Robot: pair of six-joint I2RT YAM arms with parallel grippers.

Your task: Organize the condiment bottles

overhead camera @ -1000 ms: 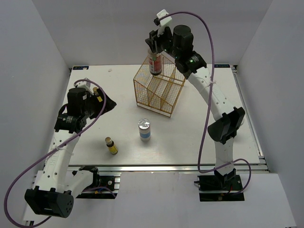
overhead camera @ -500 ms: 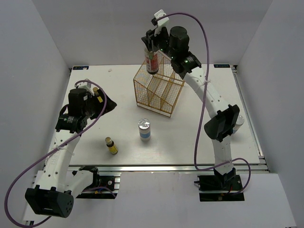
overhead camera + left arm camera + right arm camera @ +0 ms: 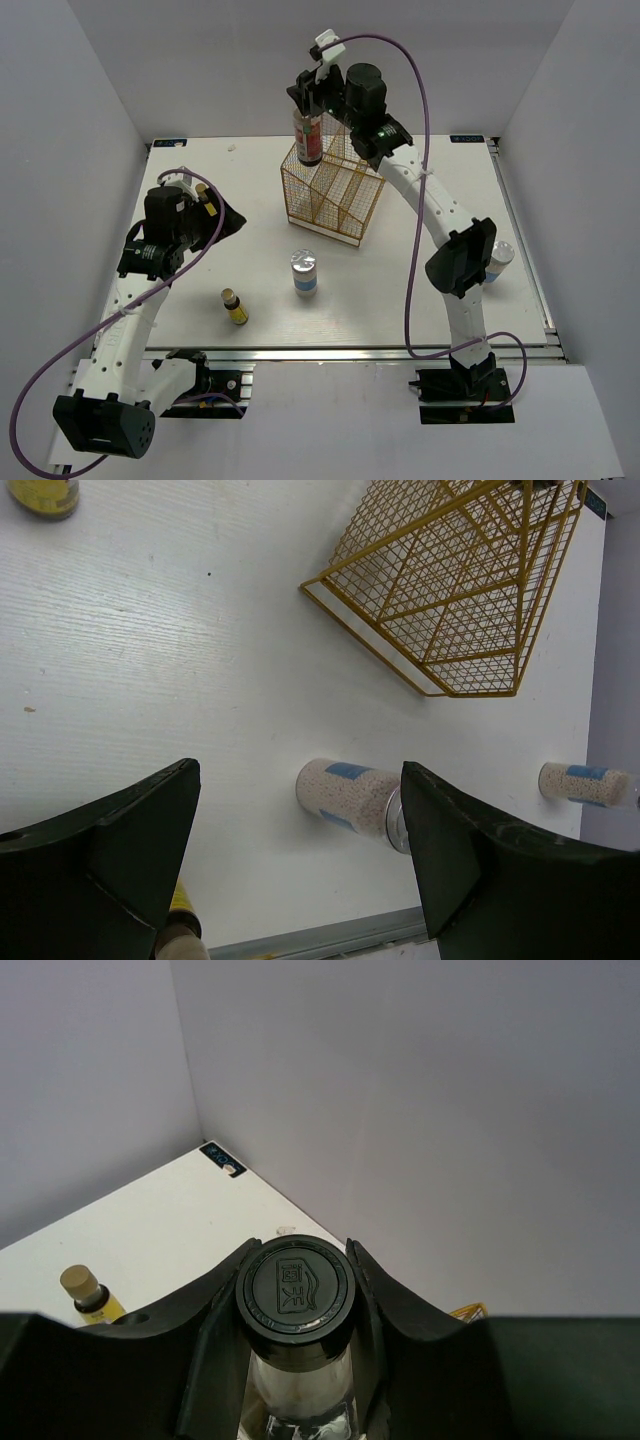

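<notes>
The dark bottle with the red label point(image 3: 308, 140) is pinched between the right gripper's point(image 3: 295, 1300) fingers, black cap up (square-on in the wrist view). The gold wire basket's point(image 3: 330, 195) far corner is directly beneath it. A yellow bottle point(image 3: 88, 1295) stands low on the table point(image 3: 360, 300), off to that gripper's side. The left gripper point(image 3: 298, 770) gapes wide, holding nothing. A white bottle point(image 3: 348, 795) sits just ahead of its fingers, and a second one point(image 3: 585, 783) lies farther out.
</notes>
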